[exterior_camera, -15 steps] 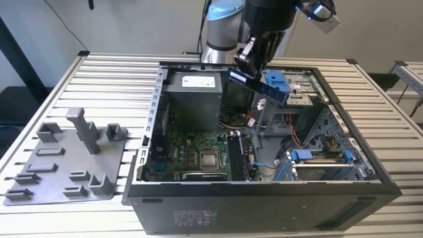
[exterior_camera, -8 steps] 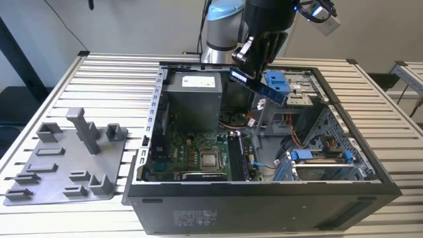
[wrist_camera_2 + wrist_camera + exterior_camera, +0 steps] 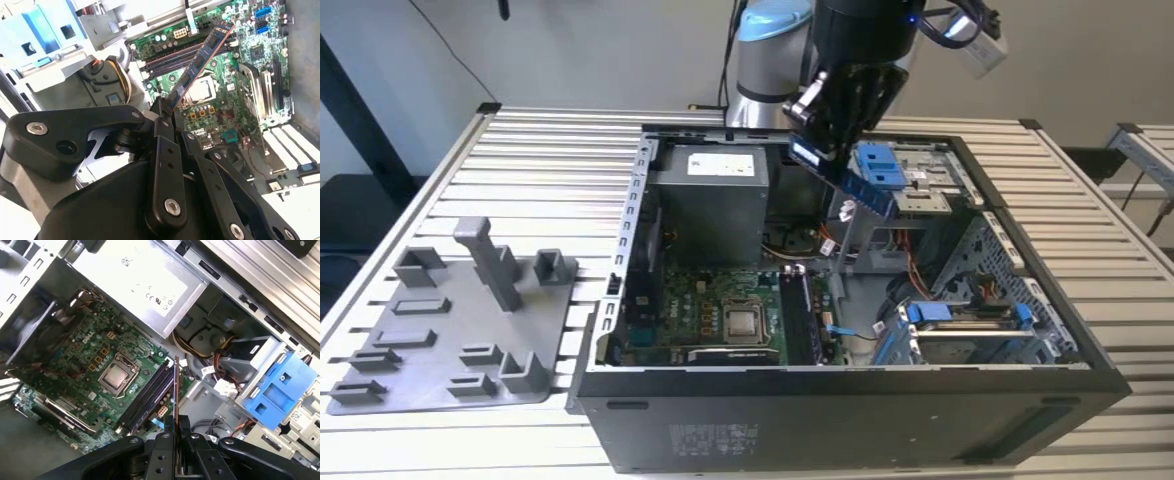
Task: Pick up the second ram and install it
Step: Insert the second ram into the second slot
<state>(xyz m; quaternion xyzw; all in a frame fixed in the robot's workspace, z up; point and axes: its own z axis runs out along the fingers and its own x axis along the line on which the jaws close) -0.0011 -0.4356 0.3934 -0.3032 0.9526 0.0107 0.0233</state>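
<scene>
- Exterior view: shows the gripper (image 3: 811, 135) clamped around the middle of the second ram (image 3: 854, 185), fingers closed on the board.
- Places both toward 12 o'clock in this view, above the open computer case (image 3: 854, 420) and clear of its floor.
- Has the ram slanting from the fingers toward 4 o'clock, one end crossing in front of the blue drive caddy (image 3: 881, 165).
- Sets the motherboard (image 3: 707, 310) with its processor (image 3: 744, 322) toward 6 o'clock of the ram, well below it and apart.
- Leaves the grey holder plate (image 3: 440, 330) at 9 o'clock on the slatted table (image 3: 520, 150), well away from the gripper.
- Second wrist view: shows the gripper (image 3: 167, 112) pinching the ram (image 3: 200, 62) near its middle, with the board reaching out tilted over the memory slots (image 3: 170, 62) without touching them.
- First wrist view: catches the ram (image 3: 176, 395) edge-on, a thin line rising straight out of the gripper (image 3: 176, 437).
- Puts that edge just beside the memory slots (image 3: 147, 395) and the processor (image 3: 117, 377) further off, past the slots.
</scene>
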